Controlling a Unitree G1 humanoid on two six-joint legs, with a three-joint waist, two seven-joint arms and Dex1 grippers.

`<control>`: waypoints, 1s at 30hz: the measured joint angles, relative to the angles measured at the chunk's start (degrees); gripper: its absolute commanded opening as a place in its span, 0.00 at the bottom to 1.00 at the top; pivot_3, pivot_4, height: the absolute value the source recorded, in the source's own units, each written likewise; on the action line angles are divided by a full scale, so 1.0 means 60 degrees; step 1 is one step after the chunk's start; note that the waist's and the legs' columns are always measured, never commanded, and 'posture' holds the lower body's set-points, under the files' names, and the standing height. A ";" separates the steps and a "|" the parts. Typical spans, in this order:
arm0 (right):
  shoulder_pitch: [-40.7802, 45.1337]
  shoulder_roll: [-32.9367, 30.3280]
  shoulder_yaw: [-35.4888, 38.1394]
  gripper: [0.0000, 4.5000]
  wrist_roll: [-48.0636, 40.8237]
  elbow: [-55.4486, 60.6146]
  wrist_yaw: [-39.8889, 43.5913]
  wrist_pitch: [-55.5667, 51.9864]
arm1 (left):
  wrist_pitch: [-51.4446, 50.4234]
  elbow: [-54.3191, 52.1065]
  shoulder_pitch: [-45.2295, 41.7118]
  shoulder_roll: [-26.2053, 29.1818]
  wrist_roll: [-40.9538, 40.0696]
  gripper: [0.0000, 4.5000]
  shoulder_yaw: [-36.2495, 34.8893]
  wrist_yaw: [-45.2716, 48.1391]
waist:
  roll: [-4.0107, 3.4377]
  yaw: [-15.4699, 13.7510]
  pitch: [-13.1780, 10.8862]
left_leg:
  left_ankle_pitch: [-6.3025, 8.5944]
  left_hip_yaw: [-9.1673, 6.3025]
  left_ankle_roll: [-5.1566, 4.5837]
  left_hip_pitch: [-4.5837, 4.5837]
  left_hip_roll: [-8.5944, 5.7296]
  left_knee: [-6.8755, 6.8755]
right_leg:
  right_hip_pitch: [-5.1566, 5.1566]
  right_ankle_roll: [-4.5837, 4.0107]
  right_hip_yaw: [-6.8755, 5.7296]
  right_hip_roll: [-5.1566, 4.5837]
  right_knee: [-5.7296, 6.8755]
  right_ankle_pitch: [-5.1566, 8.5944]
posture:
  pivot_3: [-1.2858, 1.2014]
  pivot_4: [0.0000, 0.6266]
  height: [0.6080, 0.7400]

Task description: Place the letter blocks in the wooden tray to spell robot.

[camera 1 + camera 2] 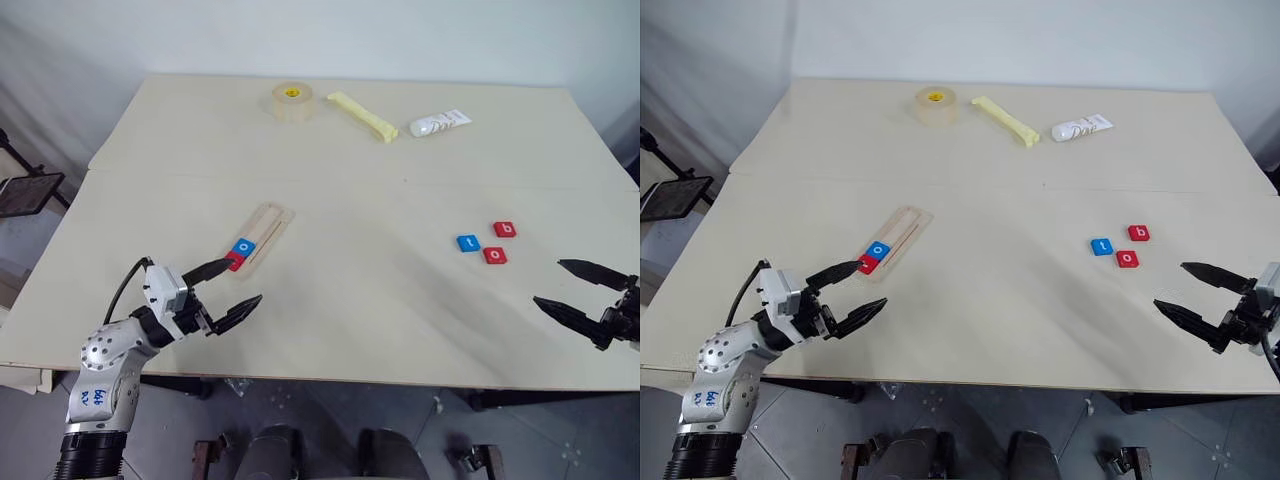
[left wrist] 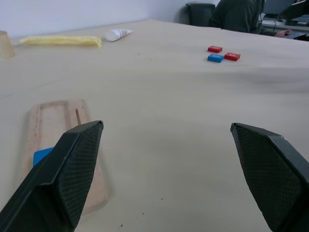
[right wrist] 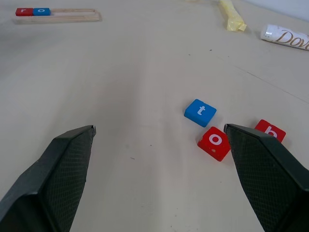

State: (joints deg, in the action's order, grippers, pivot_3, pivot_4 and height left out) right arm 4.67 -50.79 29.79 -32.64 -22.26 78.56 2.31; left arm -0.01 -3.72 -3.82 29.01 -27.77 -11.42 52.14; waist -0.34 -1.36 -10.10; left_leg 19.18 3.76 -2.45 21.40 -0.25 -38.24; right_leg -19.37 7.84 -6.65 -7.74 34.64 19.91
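The wooden tray (image 1: pixel 264 234) lies slanted on the left half of the table. A red block (image 1: pixel 235 262) fills its near end, with a blue "o" block (image 1: pixel 243 246) next to it. On the right lie three loose blocks: a blue "t" (image 1: pixel 468 243), a red "o" (image 1: pixel 495 255) and a red "b" (image 1: pixel 505 229). My left gripper (image 1: pixel 222 291) hovers open just in front of the tray's near end, holding nothing. Near the table's right front edge, my right gripper (image 1: pixel 572 288) stands open and empty, a little nearer than the loose blocks.
At the back of the table stand a tape roll (image 1: pixel 292 101), a yellow stick (image 1: pixel 362 116) and a white tube (image 1: pixel 440 123). A seam (image 1: pixel 400 183) runs across the tabletop. A person sits beyond the table (image 2: pixel 241 14) in the left wrist view.
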 measured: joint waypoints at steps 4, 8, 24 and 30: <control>0.0103 0.0000 -0.0011 0.99 0.0013 0.0000 -0.0028 0.0000 | -0.0095 -0.0024 -0.0032 0.0000 -0.0003 1.00 0.0004 -0.0013 | 0.0000 0.0002 0.0000 | 0.0000 0.0000 0.0000 0.0000 0.0000 0.0000 | 0.0000 0.0000 0.0000 0.0001 0.0000 0.0000 | 0.52 0.24 1.00; 0.0210 0.0008 -0.0143 0.99 0.0053 0.0223 -0.0231 -0.0095 | -0.0438 -0.0375 0.0006 0.0028 -0.0001 1.00 0.0002 -0.0370 | 0.0000 0.0006 0.0000 | 0.0000 -0.0001 0.0000 0.0001 0.0001 -0.0001 | -0.0001 0.0000 0.0002 0.0000 0.0000 0.0000 | 0.52 0.24 1.00; 0.2581 0.0381 -0.1929 0.99 0.0330 0.0473 -0.0238 -0.0399 | -0.2549 -0.1265 0.0153 0.1106 0.0268 1.00 -0.0899 -0.1919 | 0.0003 -0.0025 -0.0005 | -0.0001 -0.0027 0.0003 0.0008 0.0001 -0.0018 | 0.0003 -0.0001 0.0059 -0.0003 0.0012 0.0000 | 0.52 0.24 1.00; 0.2730 0.0370 -0.2549 0.99 0.0397 0.0440 0.0626 -0.0509 | -0.5240 -0.1632 -0.1752 0.1387 0.0781 1.00 -0.0153 -0.3675 | 0.0005 -0.0007 -0.0006 | 0.0000 -0.0028 0.0003 0.0010 -0.0004 -0.0009 | -0.0006 0.0000 0.0028 0.0004 0.0030 0.0000 | 0.52 0.24 1.00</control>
State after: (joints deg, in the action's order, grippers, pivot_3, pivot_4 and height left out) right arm 21.05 -48.57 14.50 -30.26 -19.61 82.31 -0.75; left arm -31.45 -13.52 -14.34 37.33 -23.08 -12.34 30.09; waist -0.30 -1.41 -10.14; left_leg 19.17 3.59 -2.43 21.46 -0.27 -38.29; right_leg -19.41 7.84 -6.48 -7.71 34.82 19.91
